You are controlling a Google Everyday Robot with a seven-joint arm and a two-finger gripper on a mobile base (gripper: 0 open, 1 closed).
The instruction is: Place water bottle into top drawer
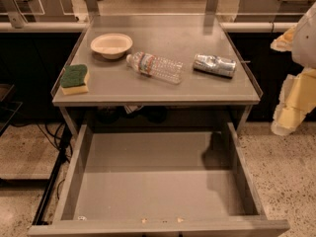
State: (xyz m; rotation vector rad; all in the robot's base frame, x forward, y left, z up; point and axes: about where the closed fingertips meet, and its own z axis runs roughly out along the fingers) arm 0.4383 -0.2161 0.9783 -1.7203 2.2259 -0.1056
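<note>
The water bottle (155, 66) lies on its side in the middle of the grey tabletop (148, 90), white cap pointing left toward the bowl. The top drawer (153, 181) is pulled out below the table, wide and shallow, with nothing in it. My gripper (291, 107) hangs at the far right edge of the view, off the table's right side and above the floor, well to the right of the bottle. It holds nothing that I can see.
A white bowl (111, 45) sits at the back left of the table. A green and yellow sponge (75, 79) lies at the front left. A crushed silver can (214, 65) lies right of the bottle. The table has low raised side rims.
</note>
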